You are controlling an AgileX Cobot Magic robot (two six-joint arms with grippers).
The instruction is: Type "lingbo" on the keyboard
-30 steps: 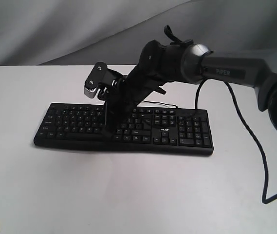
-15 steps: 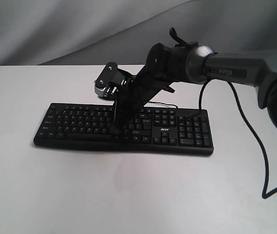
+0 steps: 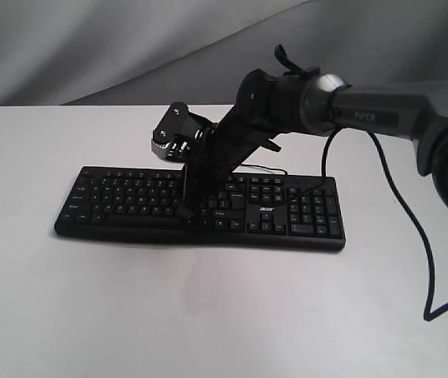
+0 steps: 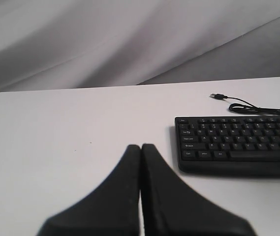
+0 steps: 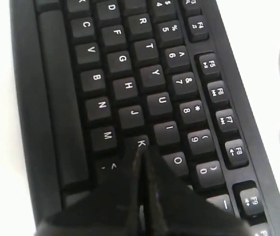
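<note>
Lying flat across the middle of the white table (image 3: 208, 315), long side running from 9 o'clock to 3 o'clock in the exterior view: the black keyboard (image 3: 129, 197). Carrying the number pad (image 3: 318, 209) at its 3 o'clock end, with the white acer logo (image 3: 265, 208) just beside that, toward 9 o'clock. Trailing the thin USB cable (image 3: 264, 168) off the back edge toward 12 o'clock, and leaving the plug (image 4: 218, 96) lying loose on the table in the left wrist view.

Reaching in from 2 o'clock with the right arm (image 3: 373, 118), sloping down toward 8 o'clock and bringing the right tool (image 3: 186, 214) onto the key rows near the middle of the keyboard's length. Holding the two black fingers (image 5: 120, 196) pressed together, with only a thin seam between them, and pinching nothing. Pointing the joined tip at the edge of the K key (image 5: 140, 143), with J (image 5: 131, 117), I (image 5: 168, 129), O (image 5: 177, 161) and M (image 5: 107, 135) showing uncovered around it. Not being able to tell whether touching that key or hanging just over it.

Hanging over bare table with the left tool (image 4: 140, 147), well apart from the keyboard's 9 o'clock end, fingers likewise shut flat against each other and gripping nothing.

Dangling a thick black arm cable (image 3: 401, 213) in a loop at 3 o'clock. Closing off the scene at 12 o'clock with grey cloth (image 3: 90, 47).
</note>
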